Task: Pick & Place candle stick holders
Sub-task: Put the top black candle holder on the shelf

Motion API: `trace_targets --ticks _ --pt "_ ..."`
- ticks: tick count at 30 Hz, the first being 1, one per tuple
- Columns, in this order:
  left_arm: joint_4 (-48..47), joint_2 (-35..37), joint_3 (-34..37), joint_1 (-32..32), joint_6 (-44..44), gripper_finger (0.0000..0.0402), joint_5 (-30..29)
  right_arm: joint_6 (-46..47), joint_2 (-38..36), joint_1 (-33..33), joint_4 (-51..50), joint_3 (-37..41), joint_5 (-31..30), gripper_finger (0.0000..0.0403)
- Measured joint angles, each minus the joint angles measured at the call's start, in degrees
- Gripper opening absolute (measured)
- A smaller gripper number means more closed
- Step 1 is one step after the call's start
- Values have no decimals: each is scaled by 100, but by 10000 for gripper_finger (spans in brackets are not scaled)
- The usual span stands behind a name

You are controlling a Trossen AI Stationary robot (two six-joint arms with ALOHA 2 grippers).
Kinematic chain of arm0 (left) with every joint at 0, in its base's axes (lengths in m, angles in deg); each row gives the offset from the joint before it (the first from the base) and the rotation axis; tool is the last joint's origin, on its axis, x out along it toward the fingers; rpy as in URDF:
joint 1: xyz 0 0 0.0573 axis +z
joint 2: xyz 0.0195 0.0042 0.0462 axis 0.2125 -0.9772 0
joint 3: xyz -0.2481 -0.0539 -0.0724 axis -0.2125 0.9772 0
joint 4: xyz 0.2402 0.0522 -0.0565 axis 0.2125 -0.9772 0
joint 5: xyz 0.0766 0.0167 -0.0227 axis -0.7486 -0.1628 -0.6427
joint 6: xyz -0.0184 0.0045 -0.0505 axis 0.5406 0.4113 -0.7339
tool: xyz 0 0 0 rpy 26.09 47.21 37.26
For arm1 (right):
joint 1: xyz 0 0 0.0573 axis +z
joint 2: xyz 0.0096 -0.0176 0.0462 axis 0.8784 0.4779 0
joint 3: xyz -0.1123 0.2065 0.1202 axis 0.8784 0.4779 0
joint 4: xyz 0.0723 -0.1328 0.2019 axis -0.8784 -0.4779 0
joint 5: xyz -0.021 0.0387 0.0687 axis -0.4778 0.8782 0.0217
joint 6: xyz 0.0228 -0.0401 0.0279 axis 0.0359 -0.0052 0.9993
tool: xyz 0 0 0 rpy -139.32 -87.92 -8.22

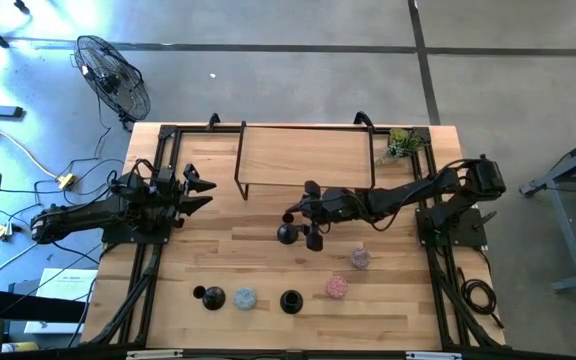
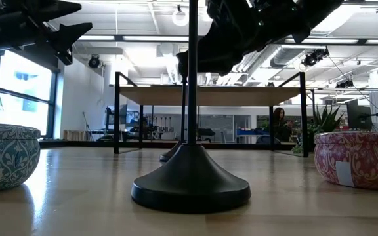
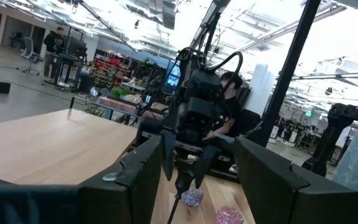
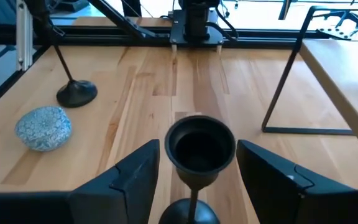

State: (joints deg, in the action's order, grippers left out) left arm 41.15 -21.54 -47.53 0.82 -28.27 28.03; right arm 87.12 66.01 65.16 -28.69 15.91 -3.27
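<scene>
A light wooden desk point(image 1: 268, 270) with a black frame stands on a grey concrete floor, a black floor fan point(image 1: 113, 75) beyond its far left corner and a small green plant point(image 1: 401, 145) at its far right corner. A low wooden shelf on thin black legs point(image 1: 303, 155) sits at the far middle of the desk.

The right hand point(image 1: 303, 208) reaches out over the middle of the desk, just in front of the shelf. Its fingers point(image 4: 129, 177) stand apart on either side of the cup of a black metal candlestick holder with a round flared base point(image 4: 199, 149), which stands upright between them; no contact with the cup shows. A second black candlestick holder point(image 1: 290, 300) stands nearer the front edge, well in front of this hand, and a third point(image 1: 208, 296) stands to its left. A blue patterned round tin point(image 1: 245, 298) lies between those two. Two pink patterned round tins point(image 1: 337, 287) lie to the right of the hand's reach.

The left hand point(image 1: 200, 190) hangs over the desk's left side, open and empty, well apart from every holder.
</scene>
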Motion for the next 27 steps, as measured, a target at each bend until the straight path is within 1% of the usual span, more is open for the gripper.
trace_targets --ticks 12,27 --pt "-2 0 0 -1 1 198 -4 1 0 -6 24 0 11 210" --pt "-2 0 0 0 132 198 -8 48 0 -111 24 0 208 210"
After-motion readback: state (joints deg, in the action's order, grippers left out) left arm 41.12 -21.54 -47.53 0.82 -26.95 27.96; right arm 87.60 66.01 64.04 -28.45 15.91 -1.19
